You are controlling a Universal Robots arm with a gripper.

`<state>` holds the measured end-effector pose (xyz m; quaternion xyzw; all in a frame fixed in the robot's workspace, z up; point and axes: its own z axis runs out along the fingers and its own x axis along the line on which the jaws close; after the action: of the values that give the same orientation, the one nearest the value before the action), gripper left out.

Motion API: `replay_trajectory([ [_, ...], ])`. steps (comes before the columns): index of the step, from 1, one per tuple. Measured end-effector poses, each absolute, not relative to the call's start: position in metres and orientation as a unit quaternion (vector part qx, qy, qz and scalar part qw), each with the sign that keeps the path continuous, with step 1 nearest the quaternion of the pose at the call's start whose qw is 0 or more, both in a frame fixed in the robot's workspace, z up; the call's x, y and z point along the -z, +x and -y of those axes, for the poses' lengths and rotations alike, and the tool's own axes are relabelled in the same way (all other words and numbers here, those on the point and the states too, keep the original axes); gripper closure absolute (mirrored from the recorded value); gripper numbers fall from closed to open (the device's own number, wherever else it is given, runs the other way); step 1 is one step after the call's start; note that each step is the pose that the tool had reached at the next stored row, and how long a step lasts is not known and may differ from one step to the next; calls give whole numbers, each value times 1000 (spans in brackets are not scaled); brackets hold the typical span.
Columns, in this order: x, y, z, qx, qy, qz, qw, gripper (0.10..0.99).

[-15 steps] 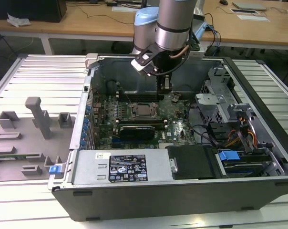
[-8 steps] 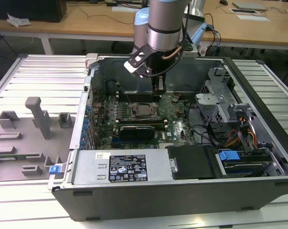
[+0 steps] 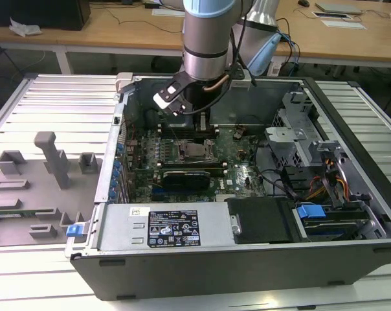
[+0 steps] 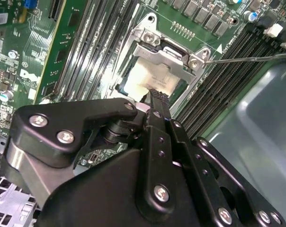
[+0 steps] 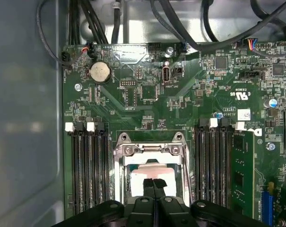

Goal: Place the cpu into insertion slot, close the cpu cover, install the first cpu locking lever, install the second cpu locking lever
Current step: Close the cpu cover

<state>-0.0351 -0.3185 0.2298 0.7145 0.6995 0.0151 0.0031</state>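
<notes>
Gripper [image 5: 155, 183] clenched, fingertips pressed together, empty; tips straight over pale cpu [image 5: 137, 182] lying in insertion slot [image 3: 195, 152], cpu cover [image 5: 150, 150] framing chip; contact unclear.

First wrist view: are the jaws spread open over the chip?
No, the jaws meet tip to tip, with the pale chip showing on both sides of them.
</notes>
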Motion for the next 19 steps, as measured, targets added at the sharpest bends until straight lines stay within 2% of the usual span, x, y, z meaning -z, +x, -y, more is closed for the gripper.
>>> replay_trajectory([
  [9, -230, -35, 318, -13, 679, -734, 5, 980],
  [19, -230, -35, 318, -8, 563, -827, 8, 980],
])
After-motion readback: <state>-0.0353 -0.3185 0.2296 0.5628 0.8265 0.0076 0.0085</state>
